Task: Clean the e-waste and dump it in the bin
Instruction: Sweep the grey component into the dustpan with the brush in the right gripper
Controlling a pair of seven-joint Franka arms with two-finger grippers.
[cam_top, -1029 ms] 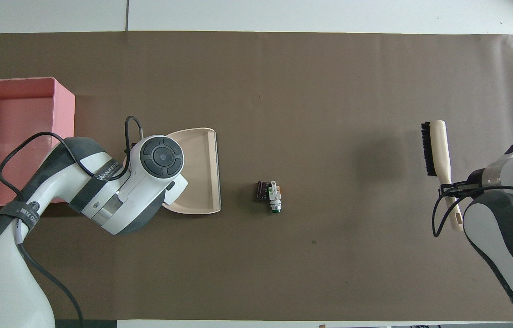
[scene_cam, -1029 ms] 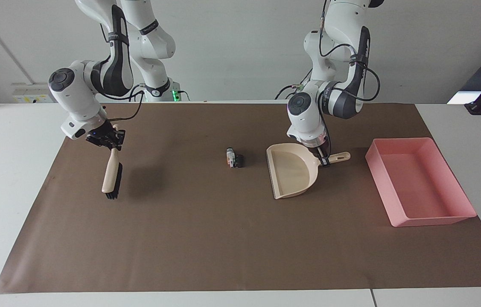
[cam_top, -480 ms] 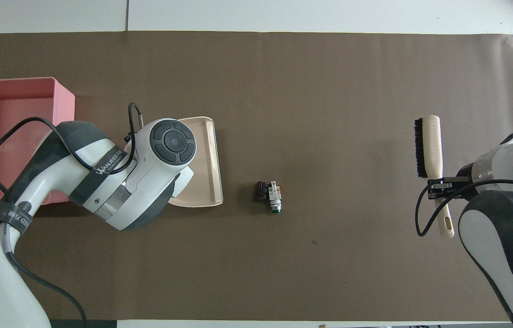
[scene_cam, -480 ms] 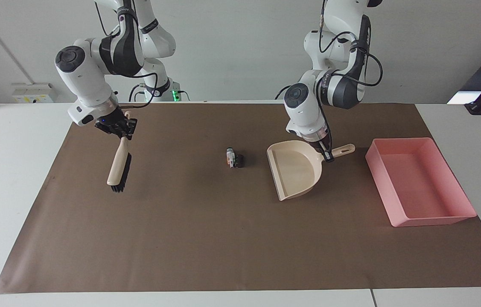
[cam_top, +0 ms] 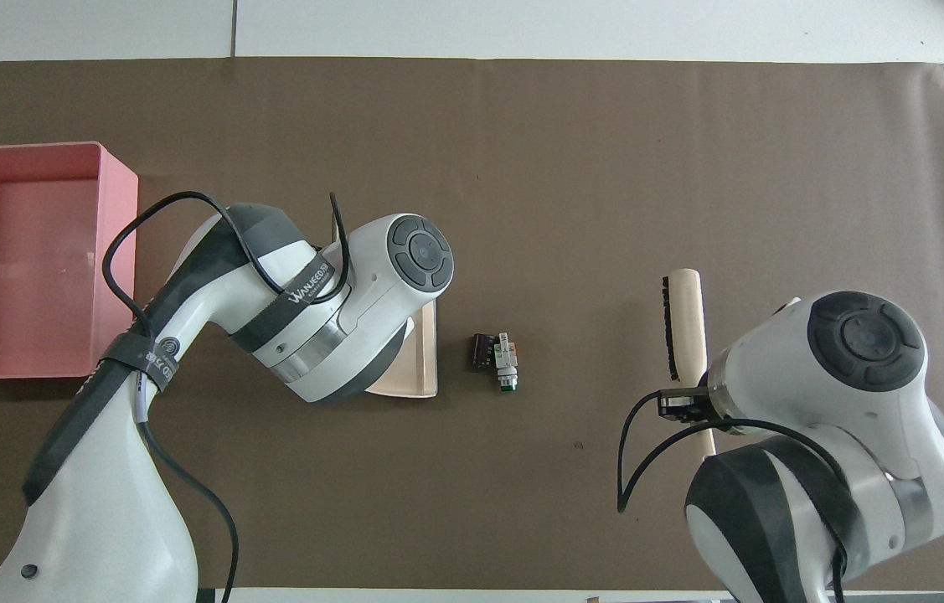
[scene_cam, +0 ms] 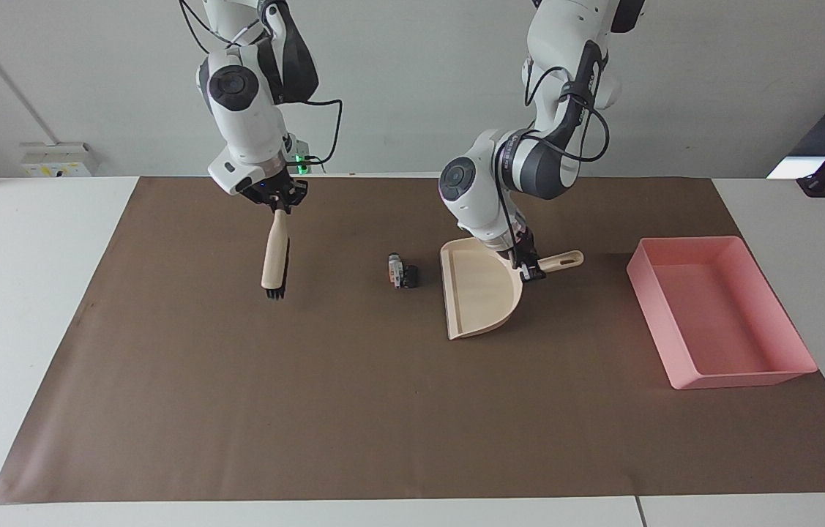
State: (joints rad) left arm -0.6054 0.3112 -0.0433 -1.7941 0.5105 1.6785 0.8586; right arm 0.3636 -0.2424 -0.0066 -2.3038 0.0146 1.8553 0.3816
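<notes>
The e-waste lies mid-mat: a whitish-grey bit (scene_cam: 394, 268) (cam_top: 506, 362) touching a black blocky bit (scene_cam: 408, 276) (cam_top: 482, 352). My left gripper (scene_cam: 529, 270) is shut on the handle of a beige dustpan (scene_cam: 476, 293), whose open edge faces the e-waste a short gap away. In the overhead view the left arm hides most of the dustpan (cam_top: 426, 356). My right gripper (scene_cam: 280, 204) (cam_top: 683, 403) is shut on the handle of a brush (scene_cam: 274, 252) (cam_top: 683, 322), which hangs bristles-down over the mat toward the right arm's end. The pink bin (scene_cam: 774, 359) (cam_top: 116, 201) stands at the left arm's end.
A brown mat (scene_cam: 353, 410) covers most of the white table (scene_cam: 24, 293). A cable loops off each wrist. Nothing else lies on the mat.
Both arms rose and swung toward the middle. The brush travelled a long way toward the e-waste. The dustpan shifted closer to the e-waste, away from the bin.
</notes>
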